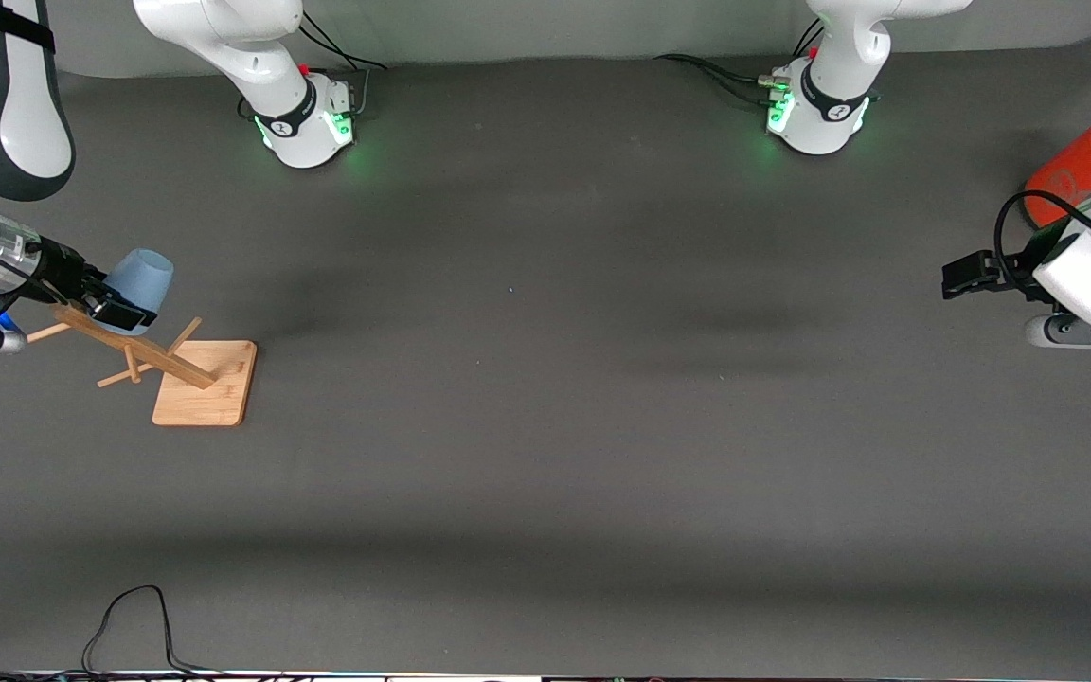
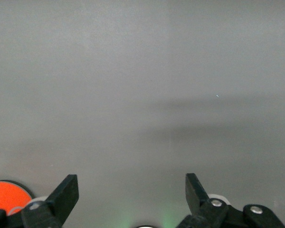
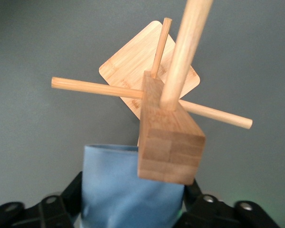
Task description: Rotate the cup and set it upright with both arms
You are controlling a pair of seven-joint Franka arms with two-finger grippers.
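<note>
Now, front view: you see right gripper (image 1: 119, 305) clamping cup (image 1: 141, 278) above wooden rack (image 1: 187, 371). Left wrist view: left gripper (image 2: 132, 194) spread wide, waiting over bare table near orange can (image 2: 7, 194). Right wrist view: cup looks light, slick, thin-walled; take hold across mid-wall gently.

your two arms are glossy white with dark grey joint bands. each base (image 1: 311, 128) glows green, black cables trailing from it. the left gripper (image 2: 132, 197) has black wedge-shaped fingers (image 2: 66, 192) on silver-screwed mounts; the right gripper (image 1: 115, 305) is black too, on a silver wrist collar.
</note>
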